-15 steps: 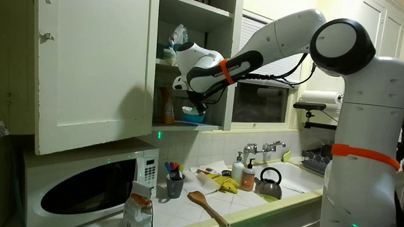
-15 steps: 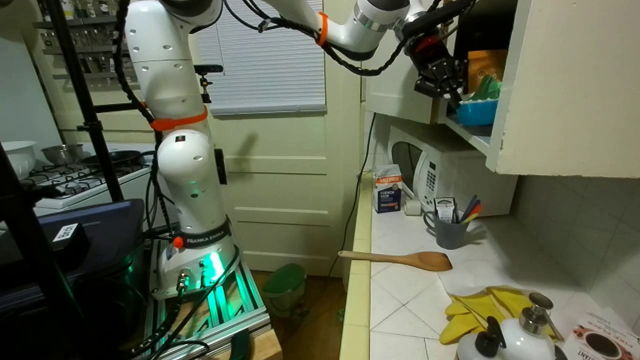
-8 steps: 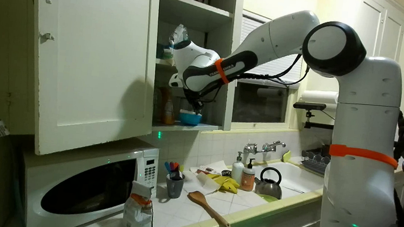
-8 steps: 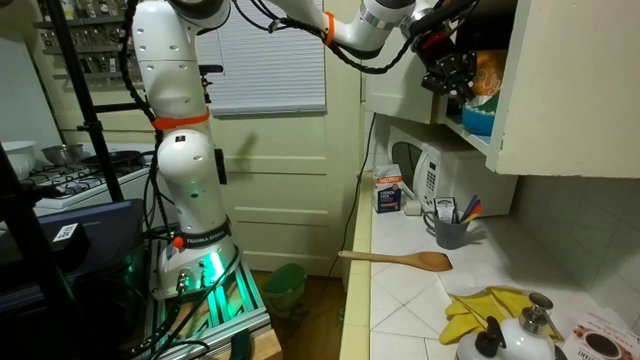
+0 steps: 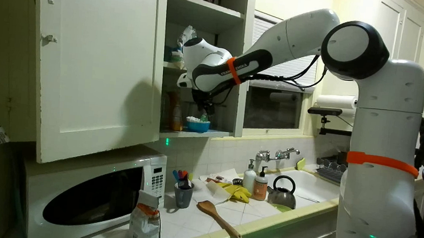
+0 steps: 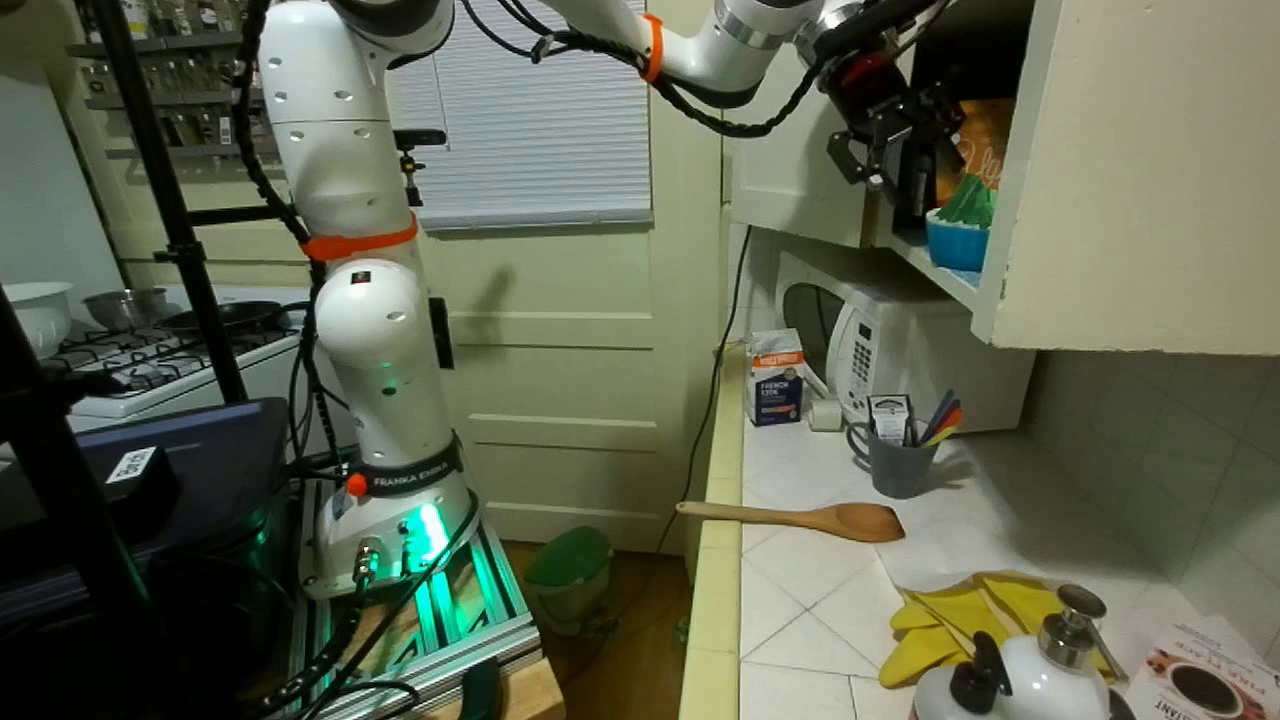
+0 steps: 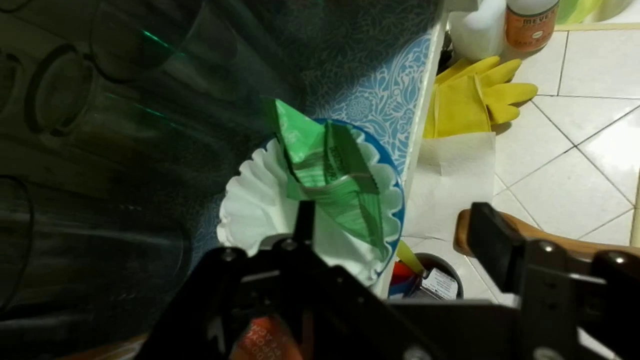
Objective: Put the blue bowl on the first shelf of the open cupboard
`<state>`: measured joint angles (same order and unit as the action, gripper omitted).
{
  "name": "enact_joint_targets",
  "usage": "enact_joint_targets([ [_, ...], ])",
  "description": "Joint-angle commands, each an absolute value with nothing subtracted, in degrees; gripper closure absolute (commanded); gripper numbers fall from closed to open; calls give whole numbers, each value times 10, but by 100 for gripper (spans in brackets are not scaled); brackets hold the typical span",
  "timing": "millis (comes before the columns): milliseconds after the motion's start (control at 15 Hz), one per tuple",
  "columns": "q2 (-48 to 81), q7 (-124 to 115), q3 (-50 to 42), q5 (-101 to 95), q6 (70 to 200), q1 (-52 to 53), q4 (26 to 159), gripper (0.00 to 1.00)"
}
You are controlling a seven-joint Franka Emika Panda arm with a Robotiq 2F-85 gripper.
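The blue bowl (image 5: 198, 127) rests upright on the first shelf (image 5: 191, 134) of the open cupboard (image 5: 247, 40). It also shows near the shelf's front edge in an exterior view (image 6: 957, 246). From above, its blue rim (image 7: 398, 186) surrounds a white ruffled paper liner and a green packet (image 7: 345, 195). My gripper (image 7: 397, 232) stands open over the bowl's near side, its fingers wide apart with nothing held. One finger (image 7: 305, 220) overlaps the bowl in the wrist view; the other finger (image 7: 487, 240) is out past the shelf edge. Whether either touches the bowl, I cannot tell.
An orange bottle (image 5: 176, 117) stands beside the bowl, and clear glasses (image 7: 145, 45) crowd the shelf behind it. An orange bag (image 6: 985, 130) is also inside. The cupboard door (image 5: 100, 65) hangs open above the microwave (image 5: 99, 193). Below are a mug (image 5: 183, 194) and wooden spoon (image 5: 218, 217).
The bowl has come down and slightly inward onto the shelf. My gripper, earlier shut at the bowl's rim, has spread its fingers, let go and lifted a little.
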<state>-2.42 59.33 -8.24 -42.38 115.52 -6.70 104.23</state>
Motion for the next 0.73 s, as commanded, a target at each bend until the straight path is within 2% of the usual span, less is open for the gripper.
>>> enact_joint_targets([
  [0,-110,634,-77,-405,1163,-64,1116,0],
  [133,-143,621,-78,-398,1145,-65,1136,0],
  [400,-202,643,-79,-407,1023,-66,1183,0],
  [600,-295,713,-105,-378,1087,-48,1255,0],
  [667,-216,676,-92,-394,1049,-57,1187,0],
])
